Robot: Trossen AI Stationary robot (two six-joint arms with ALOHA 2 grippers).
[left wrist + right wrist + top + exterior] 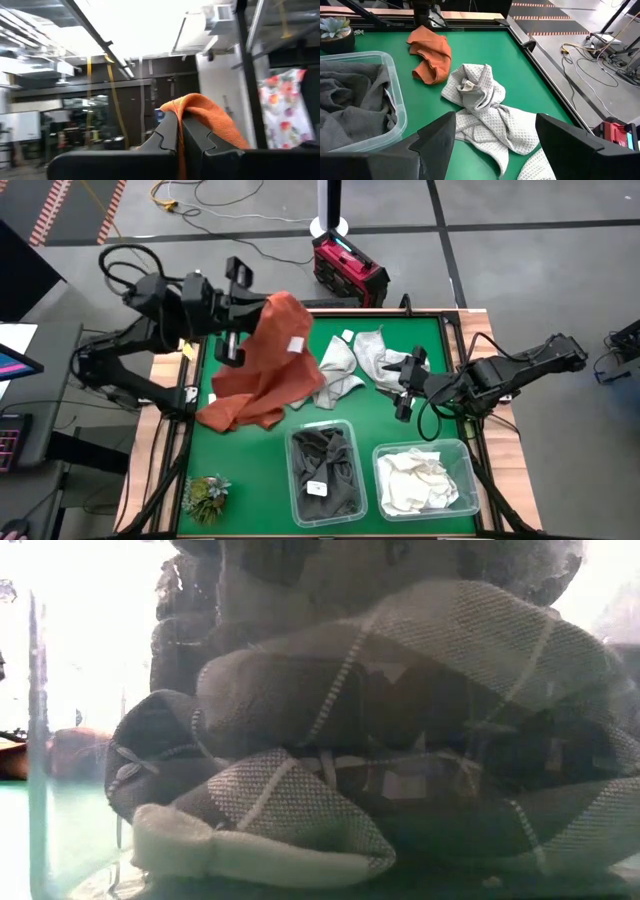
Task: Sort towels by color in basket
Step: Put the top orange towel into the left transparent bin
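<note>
My left gripper (258, 318) (179, 119) is raised over the table's far left part, shut on a rust-orange towel (262, 365) (210, 117) that drapes down from it. Light grey waffle towels (350, 363) (480, 100) lie crumpled on the green mat at the far middle. My right gripper (398, 383) (496, 121) is open and raised, just right of them; its fingers point at them without touching. Dark grey towels (322, 465) (400, 730) fill one clear bin. White towels (425, 480) fill the other. My left gripper pinches a fold of the rust-orange towel's upper part (176, 111) between its two shut fingers, and cloth spills over one finger (200, 135). The towel hangs slack below the hold. Its lower end (238, 410) (431, 57) hangs clear of the mat.
Two clear plastic bins (296, 442) (468, 450) stand side by side at the near edge. A small green plant tuft (205, 498) (335, 27) sits at the near left corner. A red and black device (348, 268) and cables lie on the floor beyond the far edge.
</note>
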